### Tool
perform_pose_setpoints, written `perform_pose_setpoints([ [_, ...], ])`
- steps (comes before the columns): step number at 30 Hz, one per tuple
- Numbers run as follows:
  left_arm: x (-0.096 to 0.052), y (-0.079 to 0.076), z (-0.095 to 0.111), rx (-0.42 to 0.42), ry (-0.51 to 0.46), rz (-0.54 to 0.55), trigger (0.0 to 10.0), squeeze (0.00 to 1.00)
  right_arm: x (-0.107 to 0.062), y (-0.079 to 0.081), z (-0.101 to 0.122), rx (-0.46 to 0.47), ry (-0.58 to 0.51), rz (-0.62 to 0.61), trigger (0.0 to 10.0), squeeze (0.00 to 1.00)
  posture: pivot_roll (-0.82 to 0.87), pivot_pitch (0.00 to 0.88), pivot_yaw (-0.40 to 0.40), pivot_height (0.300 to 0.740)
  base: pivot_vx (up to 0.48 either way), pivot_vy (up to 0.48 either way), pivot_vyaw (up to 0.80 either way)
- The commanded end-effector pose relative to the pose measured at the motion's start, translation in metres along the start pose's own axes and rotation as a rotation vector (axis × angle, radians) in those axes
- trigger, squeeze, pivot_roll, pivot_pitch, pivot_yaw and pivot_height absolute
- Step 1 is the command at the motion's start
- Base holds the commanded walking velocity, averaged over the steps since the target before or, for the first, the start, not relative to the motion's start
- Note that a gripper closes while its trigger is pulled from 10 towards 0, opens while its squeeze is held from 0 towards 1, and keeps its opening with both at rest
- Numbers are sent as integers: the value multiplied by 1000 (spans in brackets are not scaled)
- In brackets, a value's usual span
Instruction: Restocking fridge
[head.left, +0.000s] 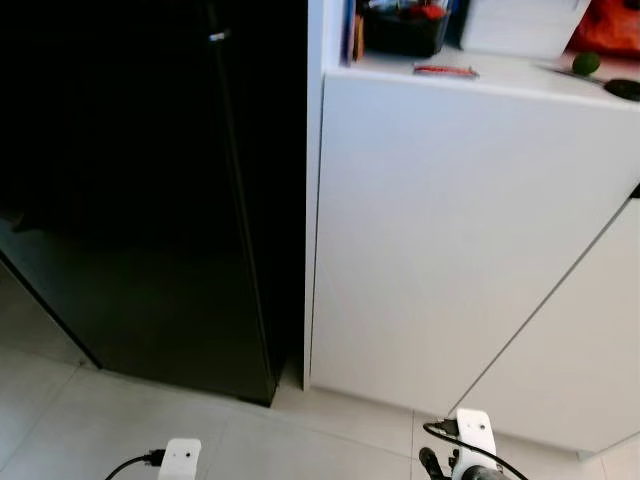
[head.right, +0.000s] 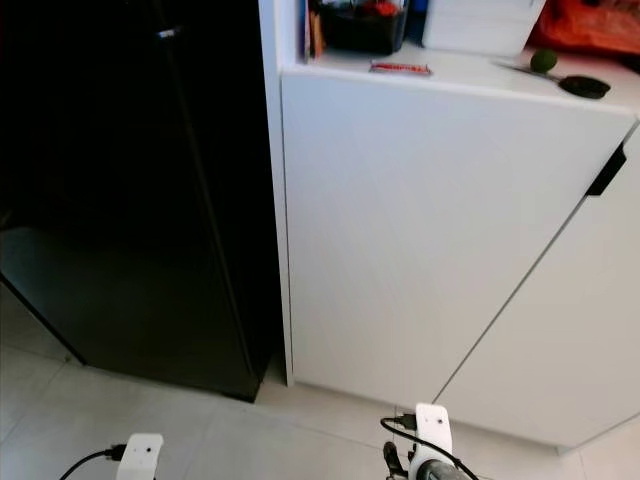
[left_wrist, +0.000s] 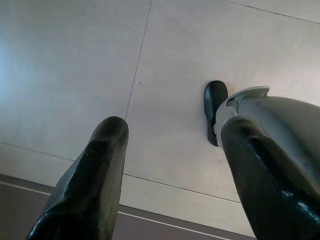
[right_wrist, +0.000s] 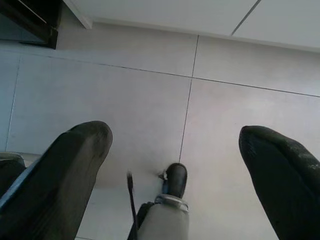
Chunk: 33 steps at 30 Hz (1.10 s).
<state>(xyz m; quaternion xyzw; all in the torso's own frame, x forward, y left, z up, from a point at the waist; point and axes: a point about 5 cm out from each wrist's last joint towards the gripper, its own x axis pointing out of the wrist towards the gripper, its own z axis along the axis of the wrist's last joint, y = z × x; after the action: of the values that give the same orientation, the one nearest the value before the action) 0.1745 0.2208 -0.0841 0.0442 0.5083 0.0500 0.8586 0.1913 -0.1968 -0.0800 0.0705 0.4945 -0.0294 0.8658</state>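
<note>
I face the black fridge (head.left: 150, 200), door closed, beside a white cabinet (head.left: 440, 240). My left gripper (left_wrist: 170, 175) and right gripper (right_wrist: 175, 170) hang spread wide, empty, over floor tiles (right_wrist: 150, 100).

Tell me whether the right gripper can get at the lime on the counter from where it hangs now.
Probably not. The right gripper hangs open, pointing down at the tiled floor, while the lime sits far up on the white counter.
</note>
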Motion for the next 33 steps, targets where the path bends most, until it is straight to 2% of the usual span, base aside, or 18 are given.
perform_pose_setpoints([
  [1, 0, 3, -1, -12, 9, 13, 10000, 0, 1, 3, 2, 8, -2, 6, 10000, 0, 82, 0, -48, 740, 0, 439, 0],
  [33, 0, 2, -4, -4, 18, 8, 10000, 0, 0, 2, 0, 15, -1, 8, 10000, 0, 81, 0, -45, 740, 0, 438, 0],
])
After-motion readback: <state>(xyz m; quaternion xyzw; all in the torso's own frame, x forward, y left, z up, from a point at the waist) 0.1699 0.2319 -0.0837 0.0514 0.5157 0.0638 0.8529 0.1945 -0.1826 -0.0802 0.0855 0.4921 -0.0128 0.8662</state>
